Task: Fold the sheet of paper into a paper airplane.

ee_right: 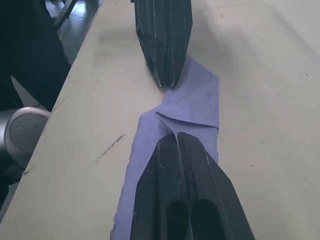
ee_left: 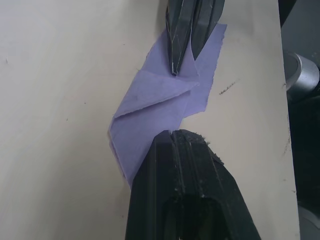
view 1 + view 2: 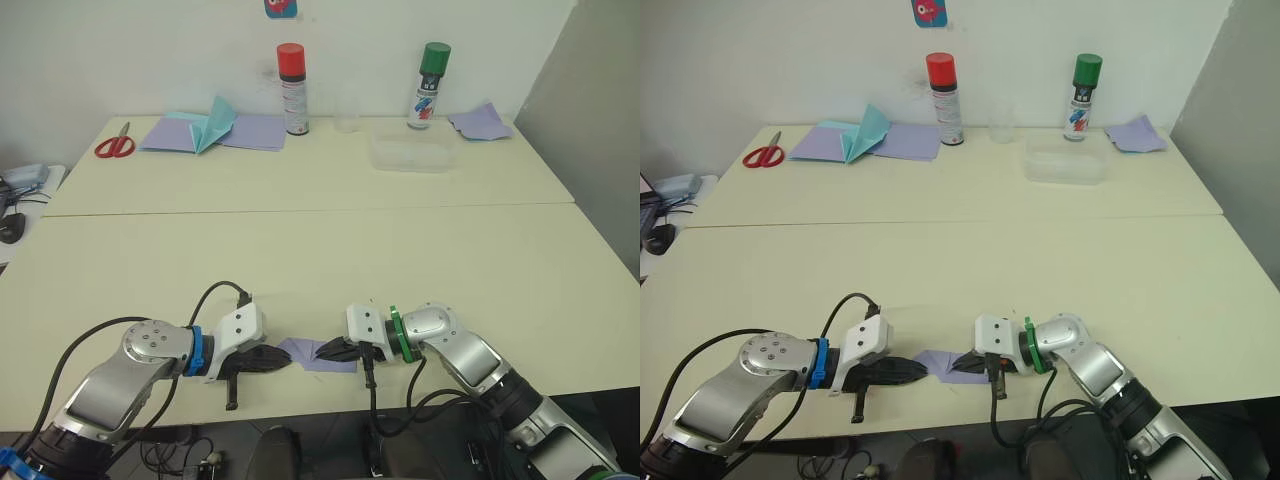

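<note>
Lavender, and small, the sheet of paper lies flat near the front edge of the cream table, seen from the head camera between the left gripper and right gripper, which point at each other over it, a gap between their tips. Along the left wrist, closed fingers press one end of the sheet, a folded triangular flap showing beyond. Along the right wrist, fingers likewise shut pinch a raised flap near the middle. Judged mid-fold: a crease is being flattened; next likely needs one tip lifting an edge while the other holds.
</note>
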`<state>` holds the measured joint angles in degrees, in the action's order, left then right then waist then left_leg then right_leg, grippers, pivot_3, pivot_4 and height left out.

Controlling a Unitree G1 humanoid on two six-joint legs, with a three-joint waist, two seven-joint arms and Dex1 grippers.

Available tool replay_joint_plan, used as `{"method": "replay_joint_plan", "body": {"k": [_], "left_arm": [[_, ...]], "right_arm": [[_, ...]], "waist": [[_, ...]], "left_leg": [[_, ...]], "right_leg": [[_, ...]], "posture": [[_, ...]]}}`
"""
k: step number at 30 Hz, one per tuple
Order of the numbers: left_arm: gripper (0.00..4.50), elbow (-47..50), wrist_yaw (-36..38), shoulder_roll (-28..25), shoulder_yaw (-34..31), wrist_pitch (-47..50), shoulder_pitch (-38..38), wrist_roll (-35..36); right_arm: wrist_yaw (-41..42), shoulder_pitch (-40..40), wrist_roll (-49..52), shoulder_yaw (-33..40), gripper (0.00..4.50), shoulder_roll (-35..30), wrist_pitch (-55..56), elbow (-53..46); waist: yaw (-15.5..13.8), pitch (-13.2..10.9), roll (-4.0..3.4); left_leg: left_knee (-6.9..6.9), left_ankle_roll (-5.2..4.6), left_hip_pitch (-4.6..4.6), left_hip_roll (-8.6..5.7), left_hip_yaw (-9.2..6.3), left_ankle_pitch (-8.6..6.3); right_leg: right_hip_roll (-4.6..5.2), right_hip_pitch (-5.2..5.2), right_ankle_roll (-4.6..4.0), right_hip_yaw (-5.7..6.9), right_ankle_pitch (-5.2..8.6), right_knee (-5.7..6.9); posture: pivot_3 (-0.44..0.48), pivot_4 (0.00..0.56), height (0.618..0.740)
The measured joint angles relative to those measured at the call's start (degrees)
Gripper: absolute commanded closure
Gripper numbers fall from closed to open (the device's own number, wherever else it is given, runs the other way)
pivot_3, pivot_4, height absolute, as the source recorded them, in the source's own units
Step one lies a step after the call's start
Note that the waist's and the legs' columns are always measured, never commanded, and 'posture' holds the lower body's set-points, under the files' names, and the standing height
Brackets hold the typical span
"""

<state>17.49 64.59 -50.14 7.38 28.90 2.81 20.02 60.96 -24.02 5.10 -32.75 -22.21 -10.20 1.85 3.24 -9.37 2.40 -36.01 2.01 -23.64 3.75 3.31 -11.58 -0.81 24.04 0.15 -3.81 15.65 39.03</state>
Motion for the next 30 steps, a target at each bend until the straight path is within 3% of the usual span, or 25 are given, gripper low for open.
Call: {"method": "replay_joint_plan", "body": {"k": [6,10,18,26,30], "left_arm": [[4.50,-2.67,1.40,-1.35,-6.89,8.96,5.02,8.16],[4.50,-1.28,0.28,1.67,-7.70,12.28,8.40,11.95],[4.50,-2.19,-3.95,6.70,2.65,3.96,6.85,2.61],[4.50,-7.17,-4.92,8.91,5.97,-2.26,8.07,-3.18],[4.50,-7.46,-3.58,8.28,6.41,-3.69,7.80,-3.74]], "right_arm": [[0.03,-0.40,0.00,0.18,4.47,0.18,0.14,0.88],[0.10,-0.44,0.00,0.12,4.47,0.21,0.12,0.92],[0.07,-0.53,0.00,0.13,4.47,0.28,-0.42,0.63],[0.15,-0.56,0.02,0.47,4.47,-0.10,-1.65,0.38],[1.22,-0.95,0.35,0.52,3.60,-0.26,-3.40,0.15]], "waist": [[-0.09,-0.01,0.02],[0.00,0.00,0.04],[-0.05,0.01,0.04],[-0.42,0.02,0.06],[-0.42,0.03,0.06]], "left_leg": [[-0.07,0.00,0.03,-0.02,-0.03,0.01],[-0.07,0.00,0.08,-0.04,0.05,0.01],[-0.06,0.00,0.09,-0.04,0.01,0.01],[-0.07,0.00,0.46,-0.08,0.06,0.01],[-0.01,0.01,0.71,-0.07,0.08,0.00]], "right_leg": [[-0.01,-0.03,0.02,0.03,-0.01,0.01],[0.00,-0.07,0.07,-0.12,-0.04,0.00],[-0.03,-0.06,0.36,-0.13,-0.22,0.01],[0.03,-0.46,0.06,-0.19,-0.04,-0.04],[0.10,-0.71,-0.02,-0.20,0.01,-0.08]], "posture": [[0.000,0.150,0.740],[0.000,0.150,0.740],[0.000,0.150,0.740],[0.000,0.150,0.740],[0.000,0.150,0.740]]}}
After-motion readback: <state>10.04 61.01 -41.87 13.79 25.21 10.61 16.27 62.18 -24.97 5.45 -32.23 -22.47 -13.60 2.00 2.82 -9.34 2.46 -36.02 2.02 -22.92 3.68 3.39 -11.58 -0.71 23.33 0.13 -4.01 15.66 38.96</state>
